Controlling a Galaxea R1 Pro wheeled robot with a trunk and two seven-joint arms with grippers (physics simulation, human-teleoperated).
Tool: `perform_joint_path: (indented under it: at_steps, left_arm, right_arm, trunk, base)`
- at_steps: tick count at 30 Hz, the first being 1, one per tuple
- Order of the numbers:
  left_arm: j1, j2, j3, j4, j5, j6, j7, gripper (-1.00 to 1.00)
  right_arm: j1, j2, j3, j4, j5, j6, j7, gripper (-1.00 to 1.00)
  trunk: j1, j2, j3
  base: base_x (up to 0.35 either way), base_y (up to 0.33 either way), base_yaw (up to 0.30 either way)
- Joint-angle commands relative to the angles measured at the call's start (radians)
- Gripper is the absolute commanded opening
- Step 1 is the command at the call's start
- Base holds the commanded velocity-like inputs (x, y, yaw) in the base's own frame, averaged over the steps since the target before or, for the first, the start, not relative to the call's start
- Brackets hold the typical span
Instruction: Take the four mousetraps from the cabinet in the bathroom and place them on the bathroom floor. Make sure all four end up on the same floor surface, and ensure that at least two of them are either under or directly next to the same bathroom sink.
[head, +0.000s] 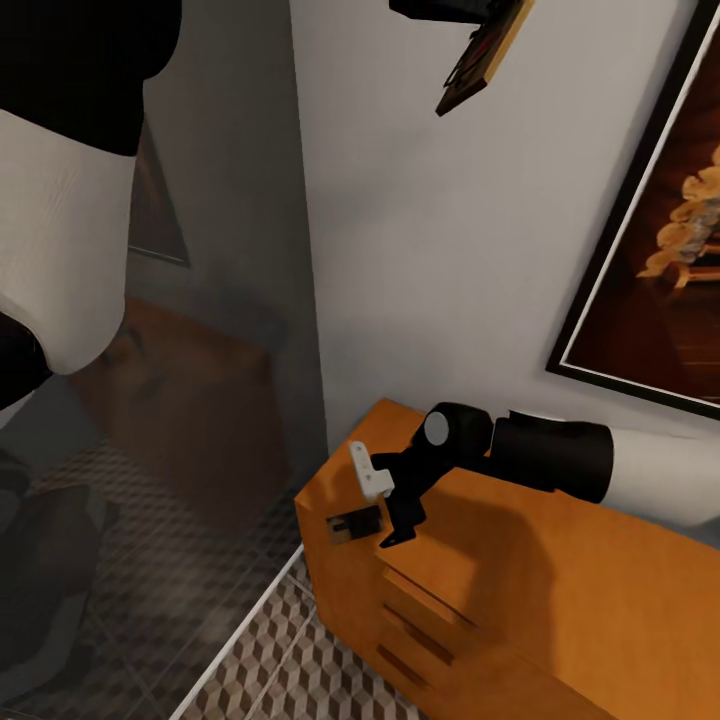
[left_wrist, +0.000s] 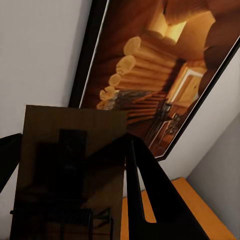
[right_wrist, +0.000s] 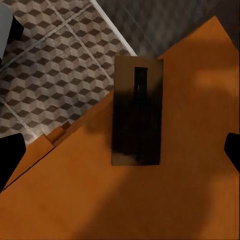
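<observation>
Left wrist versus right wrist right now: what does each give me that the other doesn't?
Left wrist: a mousetrap clamped in the left gripper, with the framed log-cabin picture on the white wall behind. Right wrist: a second mousetrap lying at the cabinet edge, under the open right gripper, beside the cube-patterned floor. Both: the orange cabinet top.

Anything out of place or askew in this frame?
Yes: a mousetrap lies at the very corner of the cabinet top, by the edge above the floor. The left gripper holds another up by the wall.
</observation>
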Motion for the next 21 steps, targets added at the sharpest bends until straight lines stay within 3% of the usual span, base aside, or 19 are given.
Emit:
perform_joint_path:
  at_steps: [1,6,14,21]
  left_arm:
    - [-0.001,0.000,0.000,0.000,0.008,0.002,0.007,-1.00]
    - [0.000,0.000,0.000,0.000,0.009,0.002,0.006,-1.00]
    - [0.008,0.000,0.000,-0.001,0.009,0.002,0.004,-1.00]
    - [0.012,0.000,0.000,-0.004,0.009,0.002,0.005,-1.00]
  right_arm:
    - [-0.002,0.000,-0.002,0.000,-0.008,-0.001,-0.002,1.00]
    - [-0.002,0.000,-0.021,0.001,-0.010,-0.027,-0.001,1.00]
    - [-0.002,0.000,-0.023,0.002,-0.012,-0.036,-0.001,1.00]
    - [-0.002,0.002,-0.026,0.001,-0.012,-0.036,-0.001,1.00]
  trunk:
    - [0.000,-0.001,-0.001]
    - [0.000,-0.001,-0.001]
    - [0.000,-0.001,-0.001]
    - [0.000,-0.001,-0.001]
  base:
    - [0.000,0.000,0.000]
    - [0.051,0.004,0.000]
    - [0.241,0.058,0.000]
    - [0.042,0.011,0.000]
